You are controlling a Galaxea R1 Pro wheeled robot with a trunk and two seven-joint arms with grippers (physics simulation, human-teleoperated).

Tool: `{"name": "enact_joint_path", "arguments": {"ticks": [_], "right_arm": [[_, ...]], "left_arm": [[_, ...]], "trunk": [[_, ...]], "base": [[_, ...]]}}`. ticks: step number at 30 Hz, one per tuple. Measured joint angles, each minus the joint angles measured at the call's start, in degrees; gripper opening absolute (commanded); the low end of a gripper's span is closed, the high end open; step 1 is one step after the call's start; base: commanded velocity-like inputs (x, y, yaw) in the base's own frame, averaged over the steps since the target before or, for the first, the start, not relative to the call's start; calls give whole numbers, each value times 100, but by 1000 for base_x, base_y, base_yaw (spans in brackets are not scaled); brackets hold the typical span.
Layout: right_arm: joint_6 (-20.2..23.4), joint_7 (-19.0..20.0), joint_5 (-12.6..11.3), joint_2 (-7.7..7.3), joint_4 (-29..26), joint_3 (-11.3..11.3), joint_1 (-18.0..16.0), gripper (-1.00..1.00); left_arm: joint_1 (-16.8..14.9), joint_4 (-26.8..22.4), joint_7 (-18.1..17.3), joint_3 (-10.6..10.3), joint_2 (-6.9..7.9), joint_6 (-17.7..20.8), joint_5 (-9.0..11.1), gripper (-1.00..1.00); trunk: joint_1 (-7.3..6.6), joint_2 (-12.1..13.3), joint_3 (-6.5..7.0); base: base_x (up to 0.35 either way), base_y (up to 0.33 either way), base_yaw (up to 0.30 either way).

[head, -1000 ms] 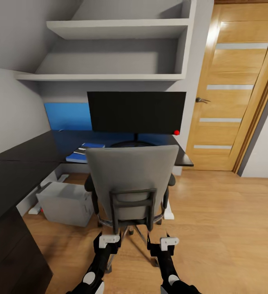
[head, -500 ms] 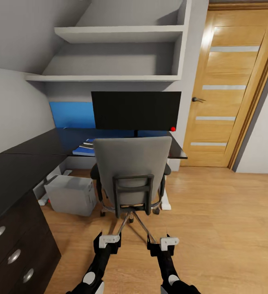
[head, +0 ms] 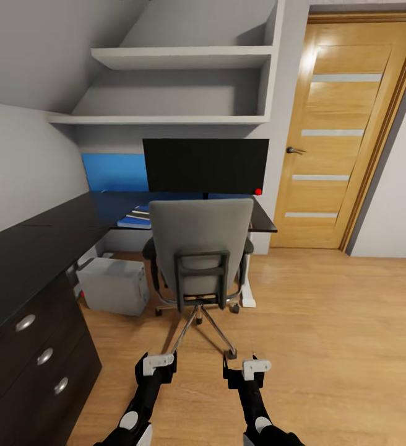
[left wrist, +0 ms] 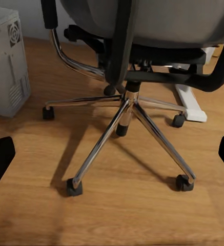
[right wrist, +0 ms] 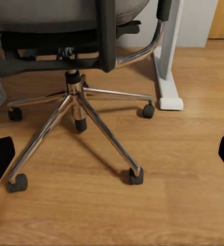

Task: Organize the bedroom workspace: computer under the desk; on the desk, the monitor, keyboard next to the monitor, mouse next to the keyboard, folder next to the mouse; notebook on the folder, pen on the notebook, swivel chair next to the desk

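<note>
The grey swivel chair stands with its back to me, tucked against the black desk. Its chrome star base fills both wrist views. The black monitor stands on the desk behind the chair. A blue folder lies on the desk left of the chair, with something dark and pale on it, too small to name. The grey computer sits on the floor under the desk. Keyboard, mouse, notebook and pen are hidden. My left gripper and right gripper hang open and empty, short of the chair.
Black drawers with silver knobs stand close on my left. The desk's white leg rises beside the chair. A wooden door is at the right, and wall shelves hang above the desk. Open wooden floor lies to the right.
The whole view has pulled back from the desk, so chair, monitor and computer look smaller and farther. More of the drawers on the left has come into sight. The left gripper has shifted slightly left; the right keeps its pose.
</note>
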Motion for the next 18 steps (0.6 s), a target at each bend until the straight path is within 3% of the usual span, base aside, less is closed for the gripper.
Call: {"name": "enact_joint_path", "arguments": {"ticks": [8,18], "right_arm": [[0,0,-1,0,0,-3,0,100],[0,0,-1,-6,0,-8,0,100]], "left_arm": [[0,-23,-12,129,94,8,141,100],[-1,-142,2,479,141,11,180,100]], "trunk": [[-1,0,0],[-2,0,0]], "base": [[-154,-12,0],[-34,-41,0]]}}
